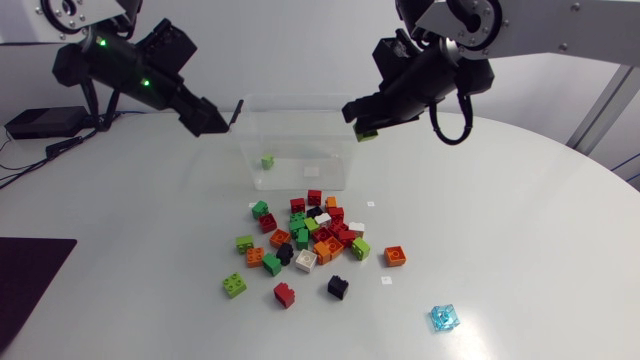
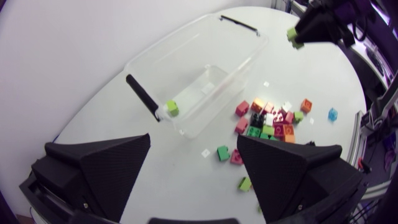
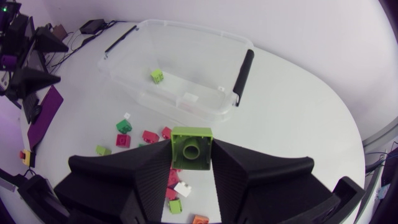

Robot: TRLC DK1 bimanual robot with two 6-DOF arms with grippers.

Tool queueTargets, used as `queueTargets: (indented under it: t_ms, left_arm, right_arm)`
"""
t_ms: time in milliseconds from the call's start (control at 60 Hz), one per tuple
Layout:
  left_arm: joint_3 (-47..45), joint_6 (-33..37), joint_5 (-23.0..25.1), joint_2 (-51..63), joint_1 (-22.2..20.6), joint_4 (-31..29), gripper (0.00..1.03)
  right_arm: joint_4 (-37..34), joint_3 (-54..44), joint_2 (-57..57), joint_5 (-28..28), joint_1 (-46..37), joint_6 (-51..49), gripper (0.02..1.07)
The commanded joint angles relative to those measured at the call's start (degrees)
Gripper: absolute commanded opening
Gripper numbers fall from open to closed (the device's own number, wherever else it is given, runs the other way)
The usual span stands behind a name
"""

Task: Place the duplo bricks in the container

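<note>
Right wrist view: wedge gripper (image 3: 191, 157) clamps seemingly hollow green brick (image 3: 191, 147).

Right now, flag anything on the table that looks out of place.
One pale blue brick lies alone, well apart from the pile. A few small white scraps lie loose around the pile. Nothing looks spilled or damaged; the container stands upright with one green brick inside.
</note>
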Motion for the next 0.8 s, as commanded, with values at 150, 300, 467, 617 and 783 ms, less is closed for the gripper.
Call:
queueTargets:
  t_ms: [150,300,467,617,783]
  left_arm:
    - [-12.4,15.2,0.0,-6.7,3.3,-3.8,0.98]
    - [-18.7,21.4,-0.1,-11.5,3.4,-5.2,0.98]
    - [-24.5,29.5,-0.2,-15.4,4.8,-8.2,0.98]
    - [-28.1,35.3,-0.6,-18.2,5.4,-10.8,0.98]
    - [-31.5,40.9,-1.7,-20.2,5.6,-13.3,0.98]
  right_arm:
    - [2.8,7.5,7.1,0.8,0.5,0.2,0.32]
    - [4.3,11.9,11.5,1.7,0.9,-0.1,0.32]
    - [4.4,17.5,16.0,2.3,1.0,-0.2,0.32]
    - [5.1,21.1,19.5,3.9,1.2,-0.2,0.33]
    - [6.0,24.8,23.6,6.8,1.9,-1.3,0.35]
